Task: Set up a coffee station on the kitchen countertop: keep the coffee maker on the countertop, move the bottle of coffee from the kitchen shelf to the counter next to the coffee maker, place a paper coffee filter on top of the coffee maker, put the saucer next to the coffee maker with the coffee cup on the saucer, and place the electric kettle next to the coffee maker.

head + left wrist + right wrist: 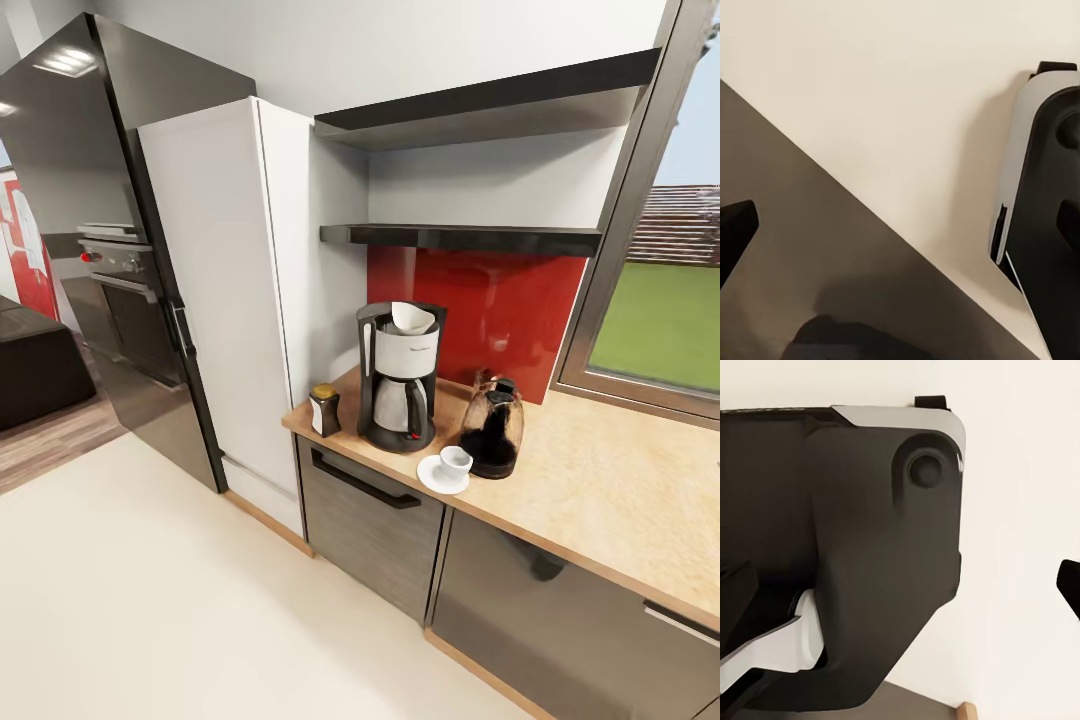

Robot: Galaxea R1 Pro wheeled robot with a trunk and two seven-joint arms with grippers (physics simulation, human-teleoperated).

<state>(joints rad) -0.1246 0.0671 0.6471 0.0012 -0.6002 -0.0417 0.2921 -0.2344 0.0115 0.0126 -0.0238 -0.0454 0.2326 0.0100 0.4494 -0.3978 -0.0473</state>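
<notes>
On the wooden table (620,480), at its left end beside the tall white cabinet (215,290), stands the coffee maker (398,376): black body, silver-grey carafe, and a white paper coffee filter (412,318) sitting in its open top. Just right of it is the electric kettle (492,428), amber-tinted and dark at its base and lid. In front, between the two, a white saucer (432,479) carries the small white coffee cup (456,463). Left of the maker, near the table's corner, sits the bottle of coffee (324,409), dark with a yellowish lid. The wrist views show cream floor and the robot's dark body panels; I cannot tell either end effector's opening.
</notes>
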